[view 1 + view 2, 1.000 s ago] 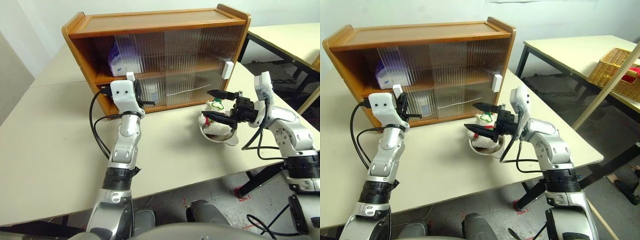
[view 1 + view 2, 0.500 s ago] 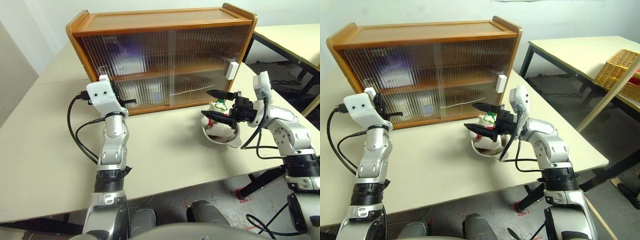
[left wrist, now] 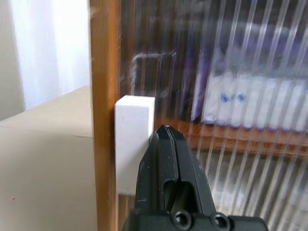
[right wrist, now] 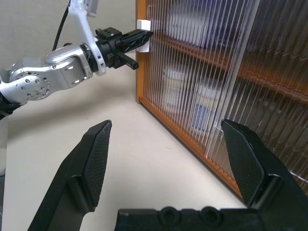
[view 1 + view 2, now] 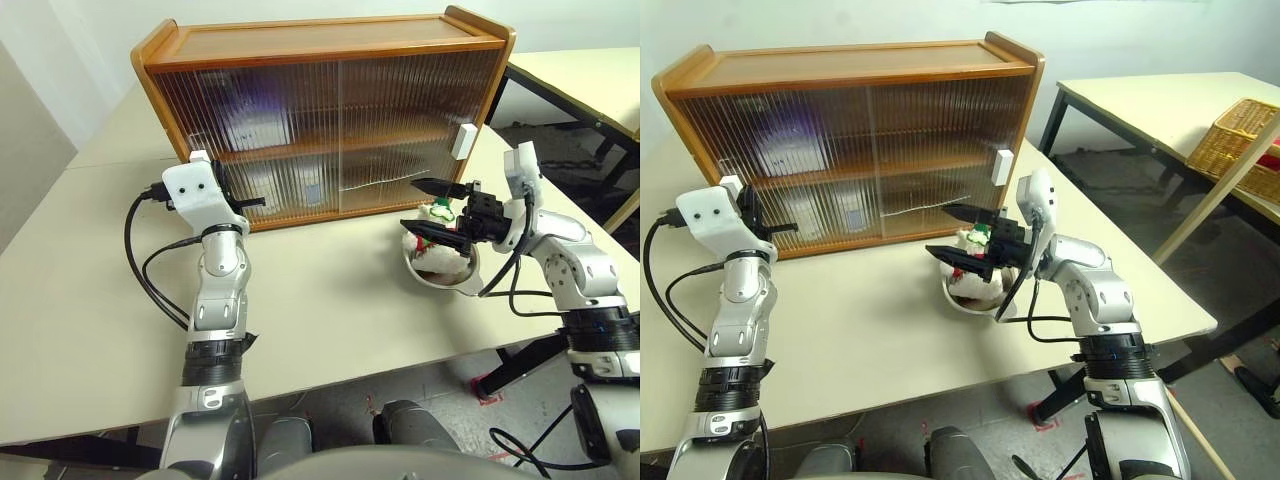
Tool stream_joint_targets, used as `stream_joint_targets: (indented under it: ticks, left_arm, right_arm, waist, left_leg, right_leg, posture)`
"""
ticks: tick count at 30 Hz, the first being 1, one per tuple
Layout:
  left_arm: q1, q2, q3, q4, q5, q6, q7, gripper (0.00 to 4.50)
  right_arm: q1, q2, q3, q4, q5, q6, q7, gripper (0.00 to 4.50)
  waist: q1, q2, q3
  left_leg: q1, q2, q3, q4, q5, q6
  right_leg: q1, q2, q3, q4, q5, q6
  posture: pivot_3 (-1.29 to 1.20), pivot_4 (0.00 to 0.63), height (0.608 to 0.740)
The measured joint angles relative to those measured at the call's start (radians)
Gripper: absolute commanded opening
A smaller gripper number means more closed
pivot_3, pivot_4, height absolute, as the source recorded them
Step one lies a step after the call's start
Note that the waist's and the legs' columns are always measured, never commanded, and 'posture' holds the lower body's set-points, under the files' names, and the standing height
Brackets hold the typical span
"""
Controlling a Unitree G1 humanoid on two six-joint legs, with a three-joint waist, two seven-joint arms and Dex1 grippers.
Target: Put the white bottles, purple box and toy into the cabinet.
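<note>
Now cabinet [image 5: 330, 120] doors shut; purple box [image 3: 250, 94] beyond my clenched left fingers [image 3: 166, 144]; toy [image 5: 437, 212] below released right fingers [image 5: 425, 227], still out.

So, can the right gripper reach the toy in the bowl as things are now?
Probably yes: the open right gripper hovers just above the toy in the bowl, with nothing between.
</note>
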Motion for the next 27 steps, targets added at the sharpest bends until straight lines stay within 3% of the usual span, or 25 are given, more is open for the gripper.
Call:
stream_joint_targets:
  ticks: [1,4,8,15,17,20,26,27]
  left_arm:
    - [0.000,0.009,-0.012,0.000,-0.025,-0.016,-0.050,0.02]
    - [0.001,0.028,-0.067,-0.001,-0.104,-0.058,-0.226,0.60]
    - [0.029,0.057,-0.116,-0.049,-0.229,-0.058,-0.433,2.01]
    - [0.074,0.246,-0.097,-0.110,-0.475,0.076,-0.787,4.48]
    - [0.076,0.281,-0.090,-0.111,-0.504,0.096,-0.840,4.48]
    - [0.114,0.426,-0.069,-0.103,-0.556,0.140,-1.002,4.48]
    - [0.120,0.454,-0.038,-0.099,-0.638,0.191,-1.110,4.48]
    - [0.120,0.452,-0.038,-0.100,-0.641,0.192,-1.115,4.50]
  right_arm:
    - [0.000,0.000,0.000,0.001,-0.003,-0.001,0.000,4.50]
    - [-0.001,0.001,0.000,0.004,-0.009,-0.002,0.002,4.50]
    - [-0.009,0.003,0.002,0.012,-0.010,-0.007,0.009,4.50]
    - [-0.008,0.002,0.000,0.029,-0.012,-0.020,0.006,4.50]
    - [-0.007,0.002,0.000,0.029,-0.012,-0.021,-0.001,4.50]
    - [0.002,0.001,-0.010,0.028,-0.020,-0.030,-0.037,4.50]
    - [-0.005,0.000,-0.051,0.067,-0.055,-0.080,-0.131,4.50]
    - [-0.007,-0.002,-0.057,0.080,-0.061,-0.089,-0.145,4.32]
  waist:
    - [0.003,0.000,0.000]
    - [0.013,0.000,0.000]
    - [0.018,-0.001,0.000]
    - [0.017,-0.001,0.000]
    - [0.017,-0.001,0.000]
    - [0.016,-0.002,0.000]
    - [0.016,-0.002,0.000]
    - [0.015,-0.002,0.000]
  left_leg:
    - [0.000,0.000,0.000,0.000,0.000,0.000]
    - [-0.001,0.000,0.000,0.001,0.000,-0.001]
    - [-0.001,0.000,0.000,0.000,-0.001,-0.002]
    - [-0.001,0.000,0.000,-0.001,-0.003,-0.003]
    - [-0.001,0.000,0.000,-0.001,-0.002,-0.003]
    - [-0.001,0.001,0.000,-0.001,-0.003,-0.003]
    - [-0.002,0.001,-0.002,-0.001,-0.003,-0.003]
    - [-0.002,0.002,-0.002,-0.001,-0.003,-0.003]
  right_leg:
    - [0.000,0.000,0.000,0.000,0.003,-0.005]
    - [0.000,0.000,0.000,0.000,0.004,-0.007]
    - [0.000,0.000,0.000,0.000,0.004,-0.012]
    - [-0.003,0.000,-0.001,0.006,0.001,-0.017]
    - [-0.004,0.000,0.000,0.008,0.000,-0.017]
    - [-0.007,0.000,-0.001,0.013,-0.002,-0.019]
    - [-0.009,0.000,0.001,0.013,-0.003,-0.019]
    - [-0.009,0.000,0.001,0.013,-0.003,-0.019]
  posture:
    - [-0.07,0.000,0.740]
    - [-0.07,0.000,0.740]
    - [-0.07,0.000,0.740]
    - [-0.08,0.000,0.740]
    - [-0.08,0.000,0.740]
    - [-0.09,0.000,0.740]
    - [-0.09,0.000,0.740]
    - [-0.09,0.000,0.740]
